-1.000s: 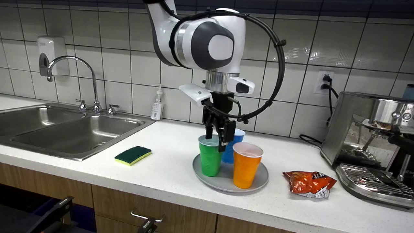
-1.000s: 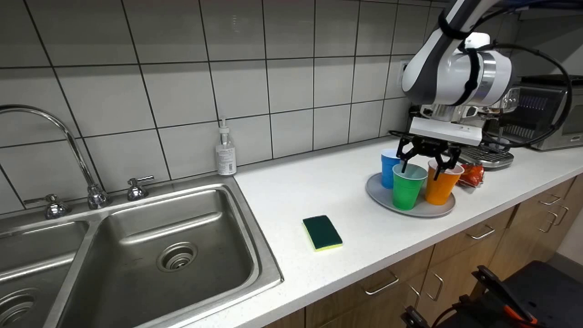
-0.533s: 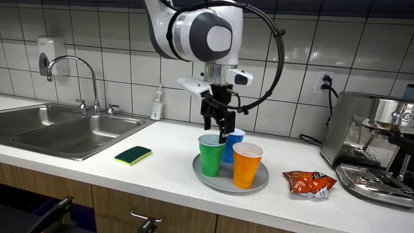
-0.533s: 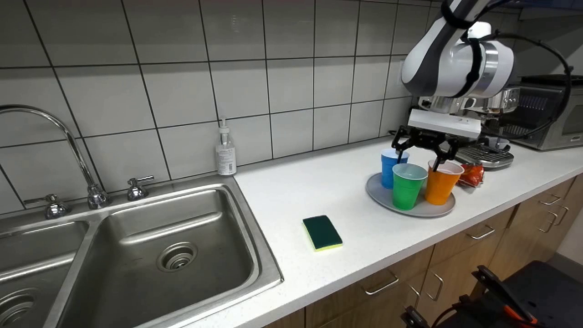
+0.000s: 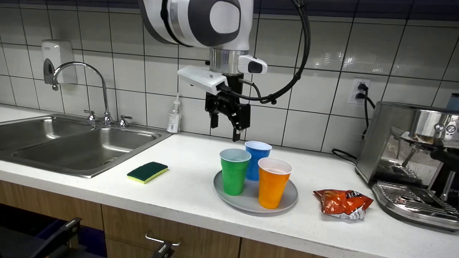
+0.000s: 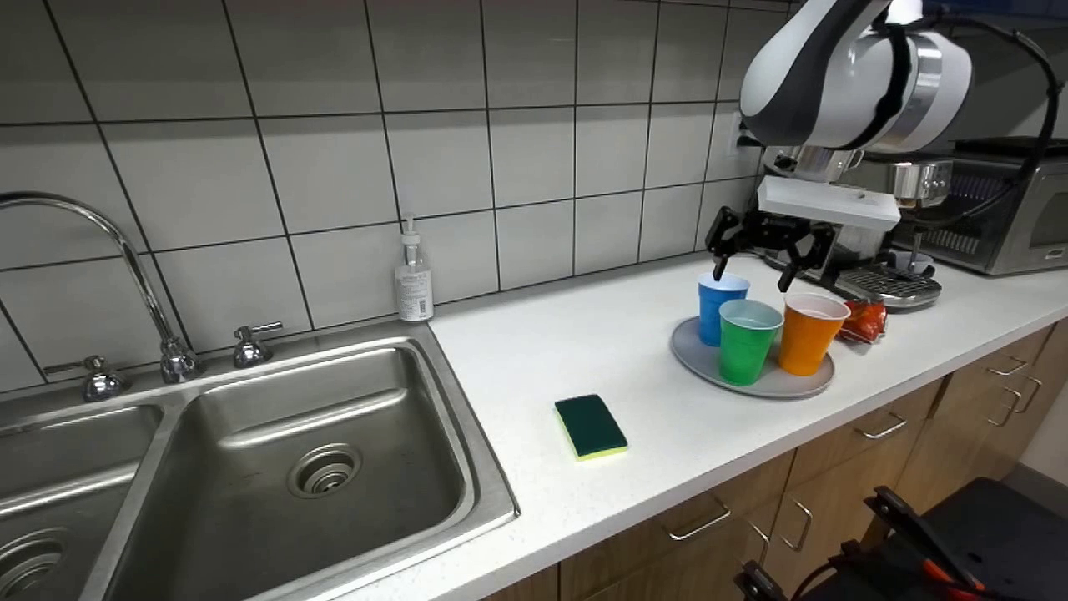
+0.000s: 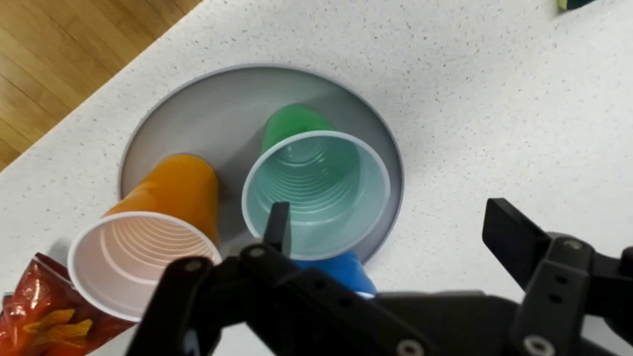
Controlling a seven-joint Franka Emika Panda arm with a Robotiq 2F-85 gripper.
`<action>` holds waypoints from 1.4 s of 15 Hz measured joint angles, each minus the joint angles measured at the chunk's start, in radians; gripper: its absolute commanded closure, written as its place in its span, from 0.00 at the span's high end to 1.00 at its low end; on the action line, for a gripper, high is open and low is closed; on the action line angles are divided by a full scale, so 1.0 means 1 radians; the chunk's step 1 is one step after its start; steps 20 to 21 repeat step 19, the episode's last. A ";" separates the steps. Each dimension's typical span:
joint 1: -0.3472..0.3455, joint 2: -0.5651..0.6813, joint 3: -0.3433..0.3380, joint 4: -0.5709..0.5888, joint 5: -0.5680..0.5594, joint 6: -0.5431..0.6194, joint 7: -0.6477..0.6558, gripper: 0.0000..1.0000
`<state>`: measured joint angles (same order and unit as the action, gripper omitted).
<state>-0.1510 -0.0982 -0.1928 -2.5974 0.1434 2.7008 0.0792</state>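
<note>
My gripper (image 5: 225, 130) is open and empty, above the cups in both exterior views (image 6: 751, 280). In the wrist view its fingertips (image 7: 388, 210) are wide apart, one overlapping the green cup, the other over bare counter. The green cup (image 5: 235, 179) stands upright on a grey plate (image 5: 245, 206) and also shows in the wrist view (image 7: 321, 188). An orange cup (image 5: 273, 188) and a blue cup (image 5: 260, 152) stand upright on the same plate. In the wrist view the blue cup (image 7: 341, 272) is mostly hidden behind the green cup and the gripper.
A green and yellow sponge (image 6: 591, 426) lies between the plate and the steel sink (image 6: 492, 492). A red chip bag (image 5: 344, 204) and an espresso machine (image 5: 401, 161) are on the plate's other side. A soap bottle (image 6: 414, 284) stands by the tiled wall.
My gripper has risen from the rim level of the green cup to above the cups, shifting a little towards the sink in an exterior view. It stayed open. The cups and plate have not moved.
</note>
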 measured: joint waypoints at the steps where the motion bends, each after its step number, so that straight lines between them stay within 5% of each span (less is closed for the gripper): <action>1: 0.004 -0.025 0.002 -0.019 0.000 0.001 -0.036 1.00; 10: 0.065 -0.251 -0.013 -0.154 0.006 -0.001 -0.298 1.00; 21: 0.073 -0.268 -0.019 -0.167 0.007 -0.001 -0.310 1.00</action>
